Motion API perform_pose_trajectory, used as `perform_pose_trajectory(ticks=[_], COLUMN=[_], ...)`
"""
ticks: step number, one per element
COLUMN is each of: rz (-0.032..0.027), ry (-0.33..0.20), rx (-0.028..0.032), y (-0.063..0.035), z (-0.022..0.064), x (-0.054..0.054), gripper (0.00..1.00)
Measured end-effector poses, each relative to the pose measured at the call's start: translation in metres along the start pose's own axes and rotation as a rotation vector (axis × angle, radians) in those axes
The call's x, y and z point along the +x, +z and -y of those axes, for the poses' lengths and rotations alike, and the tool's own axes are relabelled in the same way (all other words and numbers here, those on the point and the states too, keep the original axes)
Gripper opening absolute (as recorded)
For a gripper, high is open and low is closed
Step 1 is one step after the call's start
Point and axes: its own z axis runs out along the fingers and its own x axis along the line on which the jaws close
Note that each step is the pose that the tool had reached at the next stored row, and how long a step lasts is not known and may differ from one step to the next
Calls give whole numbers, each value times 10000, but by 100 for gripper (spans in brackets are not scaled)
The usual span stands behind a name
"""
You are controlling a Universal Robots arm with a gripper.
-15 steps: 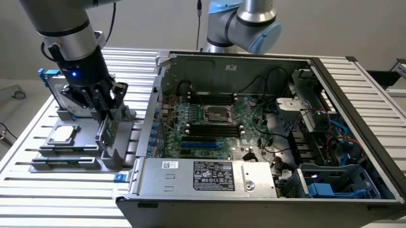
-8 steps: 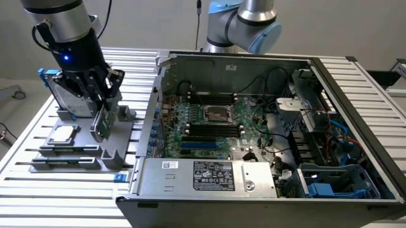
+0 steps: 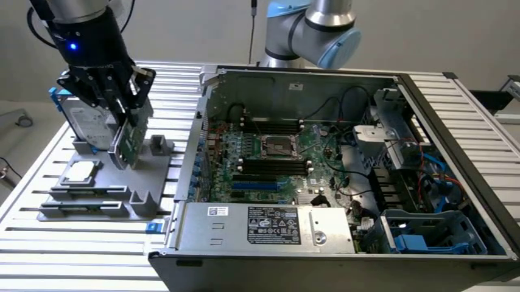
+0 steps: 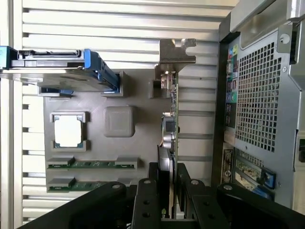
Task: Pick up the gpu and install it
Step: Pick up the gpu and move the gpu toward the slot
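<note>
Table [image 3: 455,97]: slatted metal bench; everything you had in play stood on it.
Computer case [image 3: 203,231]: open, at the exterior view's right, with its motherboard [image 3: 268,164] exposed.
Fixture tray [image 3: 146,201] [image 4: 119,152]: grey, just beside the case at the exterior view's left.
Hard drive [image 3: 81,121] [image 4: 52,71]: silver with a blue frame, standing on edge at the tray's far end.
Gripper [image 3: 122,118] [image 4: 167,191]: your claw hung over the tray, fingers drawn narrow and clamped on the gpu.
Gpu [image 3: 130,143] [image 4: 170,124]: held upright in the claw near the hard drive, outside the case. You could not tell whether its lower edge touched the tray.
Memory sticks [image 3: 81,207] [image 4: 90,164]: two, slotted at the tray's near end.
Chip [image 3: 80,172] [image 4: 67,131]: square, silver, seated in a pocket between the hard drive and the memory sticks.
</note>
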Motion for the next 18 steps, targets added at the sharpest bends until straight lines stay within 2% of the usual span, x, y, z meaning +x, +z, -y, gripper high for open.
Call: perform_pose_trajectory(ticks=[3, 18], rz=[-6, -151], ry=[1, 5], rx=[-1, -4], y=[-133, -803], z=[-3, -7], x=[-64, -756], gripper=[27, 27])
